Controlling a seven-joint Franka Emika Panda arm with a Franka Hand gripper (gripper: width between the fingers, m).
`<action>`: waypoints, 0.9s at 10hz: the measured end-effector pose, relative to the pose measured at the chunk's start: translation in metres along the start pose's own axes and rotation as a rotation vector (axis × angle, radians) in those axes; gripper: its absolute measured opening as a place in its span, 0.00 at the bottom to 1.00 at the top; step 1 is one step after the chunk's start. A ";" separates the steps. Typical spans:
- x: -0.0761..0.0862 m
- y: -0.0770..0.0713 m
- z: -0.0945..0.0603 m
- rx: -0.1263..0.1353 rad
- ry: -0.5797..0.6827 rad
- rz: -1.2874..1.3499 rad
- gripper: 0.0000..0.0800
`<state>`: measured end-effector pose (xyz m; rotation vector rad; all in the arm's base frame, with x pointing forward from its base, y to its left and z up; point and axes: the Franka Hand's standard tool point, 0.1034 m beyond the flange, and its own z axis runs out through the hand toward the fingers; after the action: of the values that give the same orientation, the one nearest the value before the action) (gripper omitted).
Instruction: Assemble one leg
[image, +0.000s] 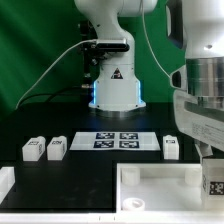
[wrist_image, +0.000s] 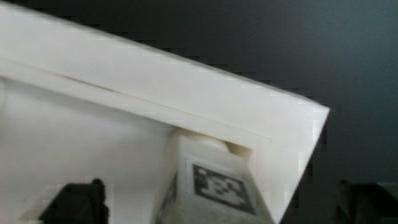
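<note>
A leg (image: 213, 183), a stubby white block with a square tag, stands at the corner of the large white panel (image: 150, 178) on the exterior view's right. My gripper (image: 212, 168) hangs right over it. In the wrist view the leg (wrist_image: 217, 185) rises to the panel's corner (wrist_image: 160, 90), and my gripper (wrist_image: 217, 208) straddles it. Both dark fingers (wrist_image: 75, 200) stand wide apart with a gap on each side of the leg. Three more legs lie on the table: two on the exterior view's left (image: 33, 149) (image: 56, 148) and one on the right (image: 171, 147).
The marker board (image: 117, 140) lies in the middle of the dark table in front of the robot base (image: 113, 85). A white L-shaped block (image: 10, 185) sits at the front on the exterior view's left.
</note>
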<state>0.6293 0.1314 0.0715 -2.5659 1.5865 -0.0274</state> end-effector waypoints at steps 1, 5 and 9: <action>0.001 0.000 0.000 0.000 0.000 -0.118 0.81; 0.002 -0.001 -0.003 -0.041 0.015 -0.751 0.81; 0.010 0.000 -0.004 -0.045 0.019 -0.900 0.66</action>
<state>0.6330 0.1222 0.0745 -3.0657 0.3217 -0.0978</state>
